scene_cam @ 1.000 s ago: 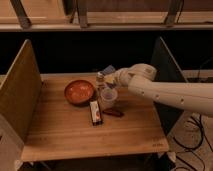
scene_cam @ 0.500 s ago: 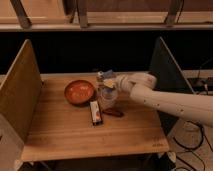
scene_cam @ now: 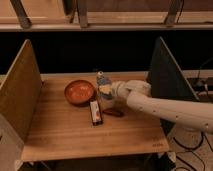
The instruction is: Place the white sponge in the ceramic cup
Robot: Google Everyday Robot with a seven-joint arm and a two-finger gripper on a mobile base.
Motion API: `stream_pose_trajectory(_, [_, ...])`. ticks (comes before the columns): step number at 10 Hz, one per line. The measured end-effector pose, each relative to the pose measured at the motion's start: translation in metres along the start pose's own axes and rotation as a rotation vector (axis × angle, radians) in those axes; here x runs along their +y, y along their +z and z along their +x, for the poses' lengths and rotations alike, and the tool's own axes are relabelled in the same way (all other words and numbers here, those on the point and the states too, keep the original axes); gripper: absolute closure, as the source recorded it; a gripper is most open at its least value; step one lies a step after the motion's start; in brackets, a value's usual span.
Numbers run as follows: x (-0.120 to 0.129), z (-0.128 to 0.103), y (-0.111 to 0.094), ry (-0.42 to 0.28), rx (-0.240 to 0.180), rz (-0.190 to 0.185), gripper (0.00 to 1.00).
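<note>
My gripper [scene_cam: 107, 91] reaches in from the right on a long white arm and sits just above the small pale ceramic cup [scene_cam: 106, 101], which stands mid-table, right of the red bowl. The cup is partly hidden by the gripper. A pale patch at the gripper's tip, right over the cup's rim, may be the white sponge [scene_cam: 104, 89]. I cannot tell it apart from the rim, nor whether it is held or lying in the cup.
A wide red-orange bowl [scene_cam: 79, 92] stands left of the cup. A small capped bottle [scene_cam: 101, 77] stands just behind the gripper. A narrow white, red and black packet [scene_cam: 94, 112] and a small dark red object [scene_cam: 113, 112] lie in front. Upright panels [scene_cam: 20, 92] flank the wooden table.
The arm has swung left and lowered. The gripper moved from higher above the cup to directly over its rim, now covering much of it.
</note>
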Motion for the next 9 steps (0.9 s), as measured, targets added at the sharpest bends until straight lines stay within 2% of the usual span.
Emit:
stream_pose_trajectory(1, [0.0001,-0.0004,-0.0001,0.0,-0.001,0.0,0.99])
stream_pose_trajectory(4, [-0.0001,-0.0003,-0.0002,0.0,-0.001,0.0,0.88])
stream_pose_trajectory(7, [-0.0006,-0.0002,-0.0004,0.001,-0.001,0.001,0.56])
stream_pose_trajectory(9, [-0.0008,0.0,-0.0005,0.001,-0.001,0.001,0.41])
